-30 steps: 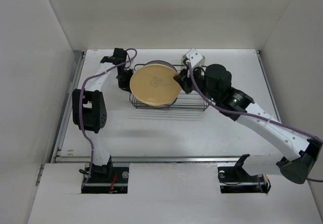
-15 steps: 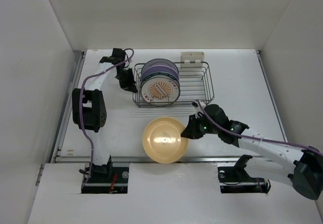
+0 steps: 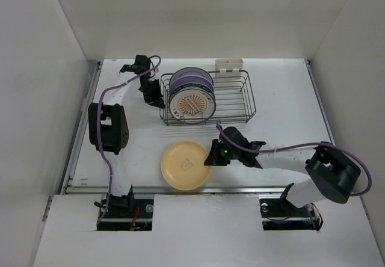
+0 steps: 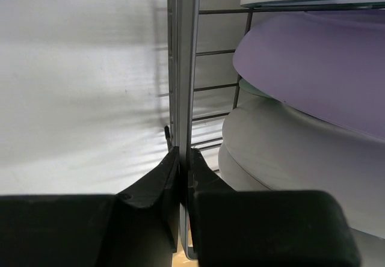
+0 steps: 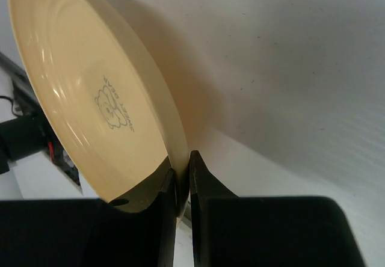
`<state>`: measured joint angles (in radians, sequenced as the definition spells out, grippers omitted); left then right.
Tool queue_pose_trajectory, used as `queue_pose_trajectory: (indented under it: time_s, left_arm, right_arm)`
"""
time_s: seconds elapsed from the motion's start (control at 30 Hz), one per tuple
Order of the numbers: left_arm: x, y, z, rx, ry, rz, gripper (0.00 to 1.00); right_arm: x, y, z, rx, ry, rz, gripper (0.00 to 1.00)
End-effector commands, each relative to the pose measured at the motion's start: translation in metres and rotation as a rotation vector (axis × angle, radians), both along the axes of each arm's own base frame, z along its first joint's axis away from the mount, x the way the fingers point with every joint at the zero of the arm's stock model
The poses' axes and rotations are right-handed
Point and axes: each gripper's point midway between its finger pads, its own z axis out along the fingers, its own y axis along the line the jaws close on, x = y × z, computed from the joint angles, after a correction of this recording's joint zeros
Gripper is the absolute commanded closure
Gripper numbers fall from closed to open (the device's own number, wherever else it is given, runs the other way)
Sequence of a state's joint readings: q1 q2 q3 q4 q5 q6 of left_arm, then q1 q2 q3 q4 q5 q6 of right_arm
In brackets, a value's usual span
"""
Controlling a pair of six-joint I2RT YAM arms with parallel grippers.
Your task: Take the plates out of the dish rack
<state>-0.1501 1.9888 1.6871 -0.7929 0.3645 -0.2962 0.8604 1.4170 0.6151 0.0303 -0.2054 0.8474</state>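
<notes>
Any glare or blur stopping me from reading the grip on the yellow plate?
Top view: even light, sharp, but the round yellow plate is small. Right wrist: its rim sharp between dark gripper fingers, mild gloss, soft shadow on the white table. Left wrist: dark wire dish rack edge blurred up close.

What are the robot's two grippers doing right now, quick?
Left gripper: shut on the dish rack rim.
Right gripper: shut on the yellow plate edge.
</notes>
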Motion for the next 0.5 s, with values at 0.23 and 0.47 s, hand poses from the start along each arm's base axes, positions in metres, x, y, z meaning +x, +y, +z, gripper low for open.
queue_pose_trajectory:
  time_s: [0.23, 0.47]
  left_arm:
    - [0.052, 0.004, 0.035, 0.023, -0.171, -0.039, 1.00]
    - [0.051, 0.004, 0.035, 0.025, -0.182, -0.071, 1.00]
  right_arm:
    - [0.035, 0.023, 0.041, 0.047, -0.137, -0.131, 0.36]
    - [0.030, 0.009, 0.070, -0.128, -0.262, -0.096, 0.24]
